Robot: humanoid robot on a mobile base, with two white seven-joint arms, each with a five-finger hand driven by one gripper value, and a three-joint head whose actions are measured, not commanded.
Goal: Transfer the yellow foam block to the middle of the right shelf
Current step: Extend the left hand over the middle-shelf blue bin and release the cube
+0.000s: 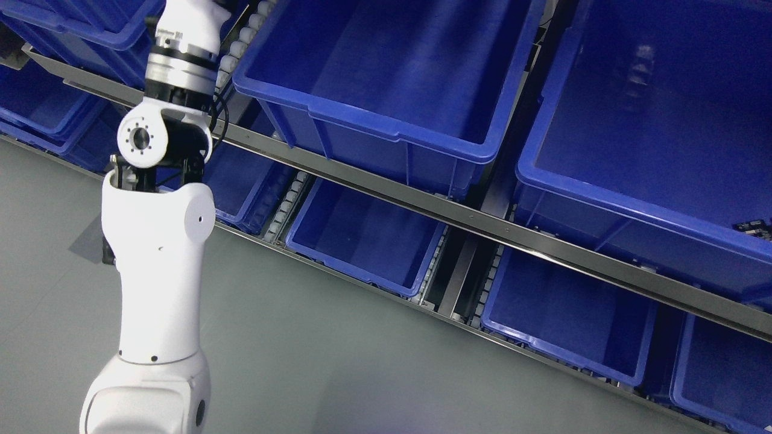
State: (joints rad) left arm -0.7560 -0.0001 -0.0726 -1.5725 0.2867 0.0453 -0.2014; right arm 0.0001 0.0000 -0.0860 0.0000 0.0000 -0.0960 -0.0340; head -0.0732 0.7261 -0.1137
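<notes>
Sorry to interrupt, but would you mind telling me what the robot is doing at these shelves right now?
The robot's left arm reaches up from the lower left toward a rack of blue bins. Its hand is out of the picture past the top edge, so what it holds cannot be seen. No yellow foam block shows anywhere, and the bins in view look empty. The right arm is out of view except for a bit of its hand at the right edge.

You had blue bins [398, 78] sitting in rows on a tilted metal shelf rail [458, 211] (roller tracks [289, 199] showed between them), with more bins [368, 235] on the lower tier above the grey floor [313, 355].
</notes>
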